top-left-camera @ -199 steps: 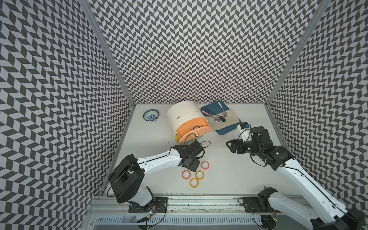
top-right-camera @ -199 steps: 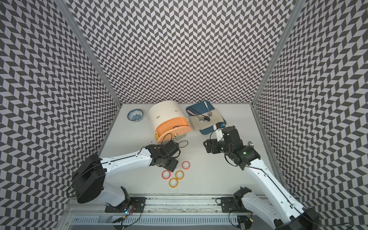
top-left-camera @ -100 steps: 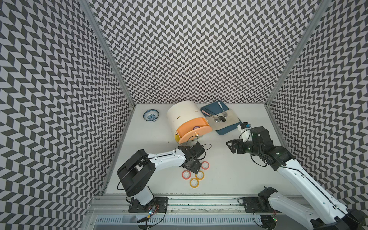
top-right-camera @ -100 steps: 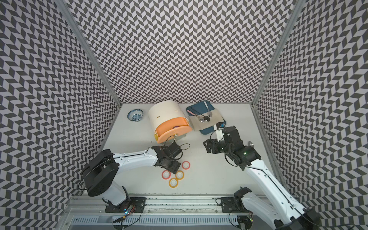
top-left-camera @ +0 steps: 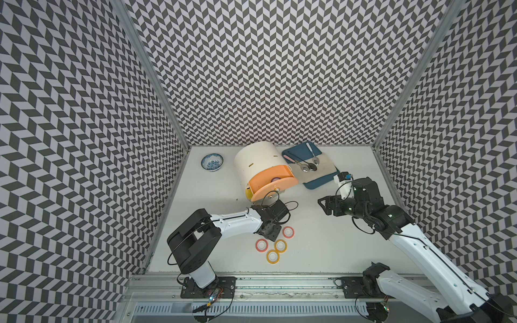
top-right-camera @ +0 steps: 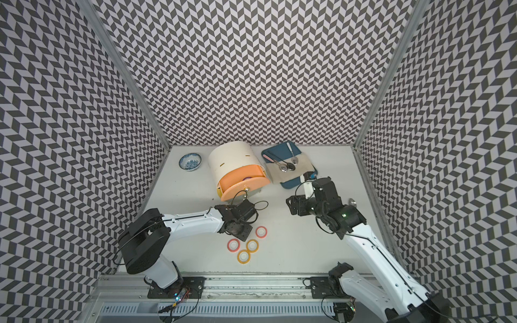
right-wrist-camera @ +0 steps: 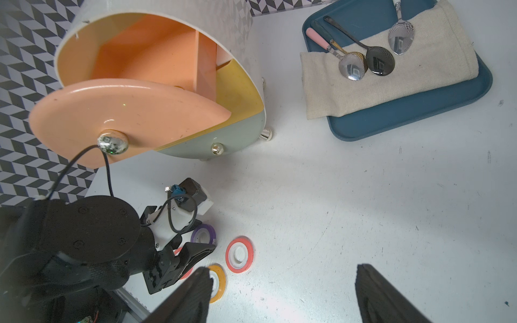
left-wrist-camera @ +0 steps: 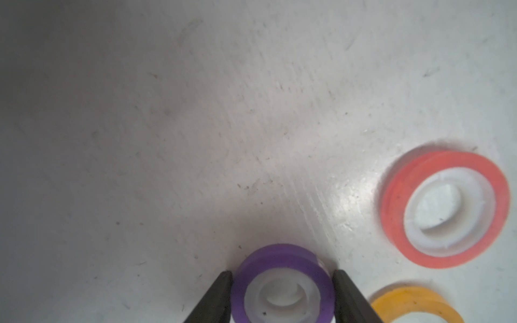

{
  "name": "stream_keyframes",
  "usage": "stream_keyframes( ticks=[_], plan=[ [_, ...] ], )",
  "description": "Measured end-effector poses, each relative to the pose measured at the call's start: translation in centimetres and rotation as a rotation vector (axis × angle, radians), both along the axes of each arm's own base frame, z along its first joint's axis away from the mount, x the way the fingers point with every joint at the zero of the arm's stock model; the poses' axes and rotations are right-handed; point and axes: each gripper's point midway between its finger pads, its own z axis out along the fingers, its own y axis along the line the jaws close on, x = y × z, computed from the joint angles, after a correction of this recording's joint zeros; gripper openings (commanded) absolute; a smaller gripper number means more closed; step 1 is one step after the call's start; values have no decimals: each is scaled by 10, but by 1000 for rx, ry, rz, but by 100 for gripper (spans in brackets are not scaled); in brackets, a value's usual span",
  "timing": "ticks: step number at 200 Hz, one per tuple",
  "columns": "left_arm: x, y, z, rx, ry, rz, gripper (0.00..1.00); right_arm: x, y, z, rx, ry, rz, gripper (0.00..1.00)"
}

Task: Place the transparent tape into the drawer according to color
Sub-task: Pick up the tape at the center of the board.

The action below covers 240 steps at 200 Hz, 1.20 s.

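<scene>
- Two black fingers [left-wrist-camera: 218, 296] of the left gripper [left-wrist-camera: 282, 275] pinch the purple tape ring [left-wrist-camera: 282, 290] from either side. The ring lies flat on the white table [left-wrist-camera: 195, 125].
- Four more rings lie close around it in both top views, taking the far wall as 12. A pink-red ring [top-left-camera: 288, 232] is at 3 o'clock, a yellow-orange ring [top-left-camera: 280, 245] at 5, a second yellow-orange ring [top-left-camera: 272, 256] at 6, and a second pink-red ring [top-left-camera: 261, 245] at 7.
- At 12 o'clock stands the round drawer cabinet [top-left-camera: 260, 162]. Its orange drawer [top-left-camera: 272, 184] is pulled open towards the gripper, with a spot of purple [top-left-camera: 276, 179] inside.
- In the right wrist view the left arm's black cable [right-wrist-camera: 103, 162] loops across the drawer's knob [right-wrist-camera: 112, 142].
- At 11 o'clock sits a patterned bowl [top-left-camera: 212, 162]. At 1 o'clock is a blue tray [top-left-camera: 321, 181] with a cloth [top-left-camera: 321, 167] and spoons [top-left-camera: 307, 167].
- At 2 o'clock hangs the right gripper [right-wrist-camera: 282, 290], spread wide around bare air, well apart from the rings.
</scene>
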Motion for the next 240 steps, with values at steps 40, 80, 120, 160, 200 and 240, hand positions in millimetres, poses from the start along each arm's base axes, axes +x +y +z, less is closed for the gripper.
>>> stream_keyframes(
  ticks=[40,80,120,160,200,240],
  plan=[
    [1,1,1,5,-9,3,42,0,0,0,0,0,0,84],
    [-1,5,1,21,-2,6,63,0,0,-1,-1,3,0,84],
    [-3,9,0,37,9,6,74,0,0,-2,-1,4,0,84],
    [-5,10,0,41,14,6,70,0,-1,-3,-2,6,-2,84],
    [-7,8,0,40,26,-3,61,0,-1,-3,-2,6,-2,84],
    [-9,4,1,37,28,-21,42,0,-2,-3,-2,6,-7,84]
  ],
)
